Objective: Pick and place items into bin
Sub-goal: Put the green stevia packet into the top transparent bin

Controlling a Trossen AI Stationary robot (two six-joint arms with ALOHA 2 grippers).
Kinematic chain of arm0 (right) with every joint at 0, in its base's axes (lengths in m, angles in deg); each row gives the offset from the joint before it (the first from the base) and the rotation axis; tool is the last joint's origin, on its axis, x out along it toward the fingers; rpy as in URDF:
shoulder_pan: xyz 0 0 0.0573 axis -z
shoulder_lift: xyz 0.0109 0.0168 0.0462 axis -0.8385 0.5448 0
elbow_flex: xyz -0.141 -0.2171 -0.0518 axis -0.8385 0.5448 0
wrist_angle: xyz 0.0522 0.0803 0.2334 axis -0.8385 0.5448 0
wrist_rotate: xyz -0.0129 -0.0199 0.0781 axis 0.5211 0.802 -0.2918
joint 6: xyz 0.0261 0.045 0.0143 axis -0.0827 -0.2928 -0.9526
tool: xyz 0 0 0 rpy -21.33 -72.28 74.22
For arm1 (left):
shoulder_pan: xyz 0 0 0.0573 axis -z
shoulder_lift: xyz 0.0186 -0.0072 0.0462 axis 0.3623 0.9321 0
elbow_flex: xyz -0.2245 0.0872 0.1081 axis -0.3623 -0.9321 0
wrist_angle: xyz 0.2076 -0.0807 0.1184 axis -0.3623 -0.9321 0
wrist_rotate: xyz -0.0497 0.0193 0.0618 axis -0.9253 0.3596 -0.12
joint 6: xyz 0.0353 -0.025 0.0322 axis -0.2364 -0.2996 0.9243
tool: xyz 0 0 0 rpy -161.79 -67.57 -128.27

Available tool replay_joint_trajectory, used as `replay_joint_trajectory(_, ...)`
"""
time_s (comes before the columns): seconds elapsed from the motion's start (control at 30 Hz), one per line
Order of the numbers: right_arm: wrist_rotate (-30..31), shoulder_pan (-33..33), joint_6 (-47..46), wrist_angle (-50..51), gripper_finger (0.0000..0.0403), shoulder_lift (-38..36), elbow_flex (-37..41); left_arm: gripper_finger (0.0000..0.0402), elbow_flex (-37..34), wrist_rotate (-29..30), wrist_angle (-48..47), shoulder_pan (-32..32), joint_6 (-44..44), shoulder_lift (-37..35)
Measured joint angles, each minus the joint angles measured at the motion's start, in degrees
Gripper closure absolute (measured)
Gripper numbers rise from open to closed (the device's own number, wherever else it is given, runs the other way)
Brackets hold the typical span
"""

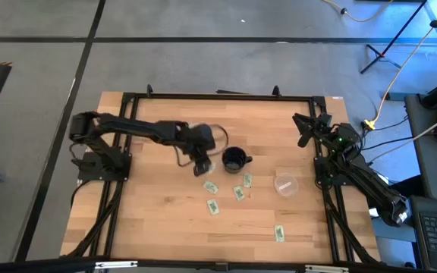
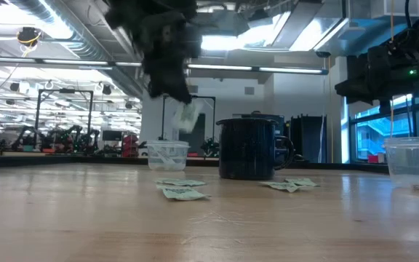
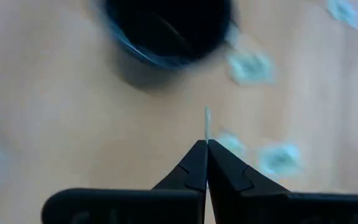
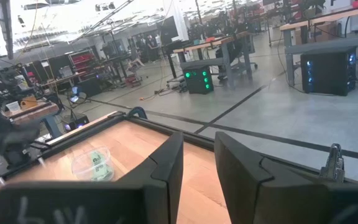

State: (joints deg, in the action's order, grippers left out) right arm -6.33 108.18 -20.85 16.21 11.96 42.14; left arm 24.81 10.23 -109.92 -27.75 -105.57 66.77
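— Left gripper point(image 1: 201, 168) has its fingers pinched on a packet point(image 3: 207, 119), lifted just beside the mug point(image 1: 234, 160). The rest lie on the table point(image 1: 158, 220) or in a clear tub.

— It should centre over the rim first; that thin packet could slip. Right gripper point(image 4: 197, 165) waits, fingers apart.

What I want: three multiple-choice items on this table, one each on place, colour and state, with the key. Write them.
1. Where is the left gripper?
A. at the table's right rear corner
B. at the table's front edge
C. raised beside the mug

2. What colour is the mug?
A. black
B. white
C. red

3. The left gripper is:
A. wide open
B. shut on a packet
C. shut on the mug's handle

Key:
1. C, the high view shows it next to the mug.
2. A, it shows black in the high and low views.
3. B, the packet hangs from its closed fingertips.
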Motion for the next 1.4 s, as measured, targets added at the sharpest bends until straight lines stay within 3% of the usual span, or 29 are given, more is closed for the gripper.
replay_joint_trajectory(0.13, 0.00, -0.02, 0.00, 0.02, 0.0308, 0.00, 0.00, 0.0399, 0.05, 15.21, -1.85, -2.75, 2.69, -5.35)
replay_joint_trajectory(0.23, 0.02, -0.02, -0.02, 0.02, 0.0308, 0.00, 0.00, 0.0400, 0.07, 20.15, -1.37, -5.52, 4.94, -6.76)
replay_joint_trajectory(0.47, 0.00, 0.00, -0.02, 0.00, 0.0308, 0.00, -0.02, 0.0400, -0.06, 22.49, -2.83, -11.44, 7.51, -2.97)
replay_joint_trajectory(0.6, 0.00, 0.00, 0.00, 0.00, 0.0308, 0.00, 0.00, 0.0399, -0.06, 20.06, -2.27, -14.04, 8.01, 0.03)
replay_joint_trajectory(1.0, 0.00, 0.00, 0.20, 0.00, 0.0308, 0.00, 0.00, 0.0397, -0.13, 19.04, -2.38, -16.14, 8.47, 6.88)
replay_joint_trajectory(1.4, 0.00, -0.01, 0.21, 0.00, 0.0308, 0.00, 0.00, 0.0309, -0.15, 21.67, -3.33, -15.69, 9.45, -0.07)
